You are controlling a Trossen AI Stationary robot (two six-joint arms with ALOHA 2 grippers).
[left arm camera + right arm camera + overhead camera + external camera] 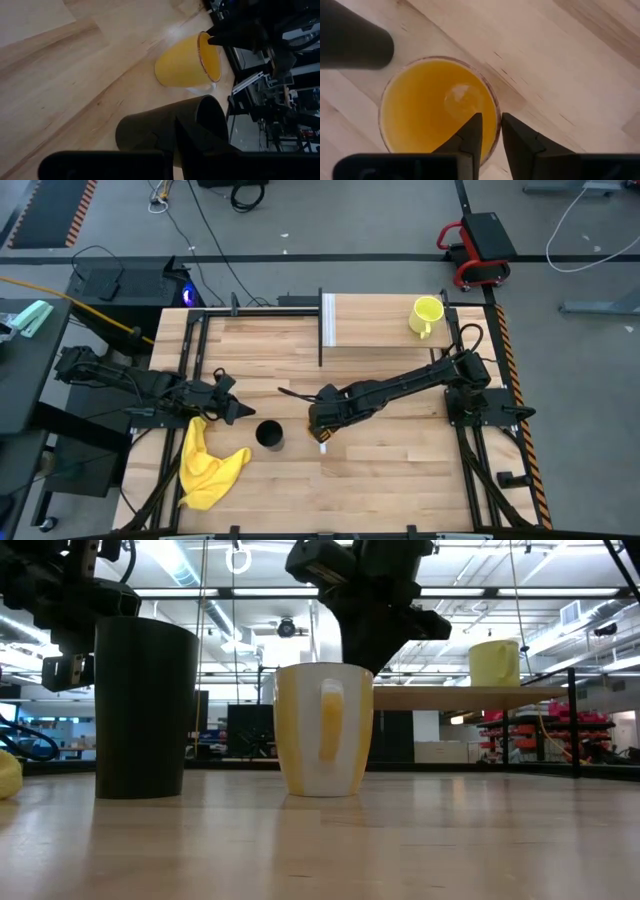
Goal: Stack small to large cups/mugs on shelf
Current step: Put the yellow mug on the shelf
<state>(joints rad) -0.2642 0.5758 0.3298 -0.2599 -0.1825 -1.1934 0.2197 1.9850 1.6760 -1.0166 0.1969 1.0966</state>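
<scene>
Left tool: low over the table, fingers shut. Black cup: upright, just beside it. Orange mug: upright, directly beneath the right tool. Right tool: fingers narrow, straddling the mug's rim, one inside, one outside. Yellow-green mug: on the shelf, well beyond the right tool.

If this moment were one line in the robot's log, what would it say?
right end effector: fingers straddling orange ceramic mug rim | left end effector: waiting beside tall black cup | yellow-green mug: on wooden shelf
</scene>
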